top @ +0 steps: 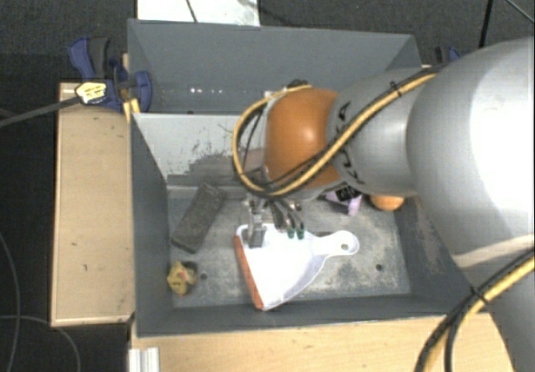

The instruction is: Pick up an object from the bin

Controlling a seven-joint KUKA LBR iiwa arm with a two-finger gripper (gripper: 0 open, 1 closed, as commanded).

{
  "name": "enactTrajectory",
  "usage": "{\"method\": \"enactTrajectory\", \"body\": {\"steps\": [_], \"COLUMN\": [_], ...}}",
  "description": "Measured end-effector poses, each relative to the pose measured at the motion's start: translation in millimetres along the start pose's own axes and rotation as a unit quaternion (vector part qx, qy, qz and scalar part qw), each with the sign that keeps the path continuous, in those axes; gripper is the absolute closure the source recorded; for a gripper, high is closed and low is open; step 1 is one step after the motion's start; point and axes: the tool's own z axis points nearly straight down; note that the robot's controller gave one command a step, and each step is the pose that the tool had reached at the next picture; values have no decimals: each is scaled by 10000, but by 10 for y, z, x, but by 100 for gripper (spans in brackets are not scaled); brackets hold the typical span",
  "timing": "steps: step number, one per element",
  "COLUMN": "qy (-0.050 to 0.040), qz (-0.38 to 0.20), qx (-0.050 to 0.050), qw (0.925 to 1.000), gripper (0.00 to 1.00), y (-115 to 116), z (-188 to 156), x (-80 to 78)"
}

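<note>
Fig. | white scoop (284, 266), red-edged, centre-front of bin (150, 245) | gripper (273, 228) over its rear left edge; open or closed, I cannot tell | I would descend straight onto the thin wall, clear of grey block (196, 217) at left.

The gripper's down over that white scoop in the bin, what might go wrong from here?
The gripper sits at the back edge of the white scoop, off its middle, so a lift may tip it or let it slip. The scoop lies broad and flat, likely hard to pinch. The dark grey block close by could get nudged.
</note>
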Motion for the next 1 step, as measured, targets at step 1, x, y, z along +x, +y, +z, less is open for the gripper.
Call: {"method": "enactTrajectory", "body": {"steps": [1], "qy": [6], "qz": [30], "qx": [10], "qw": [10000], "gripper": [100], "y": [-269], "z": [-1373], "x": [42]}}
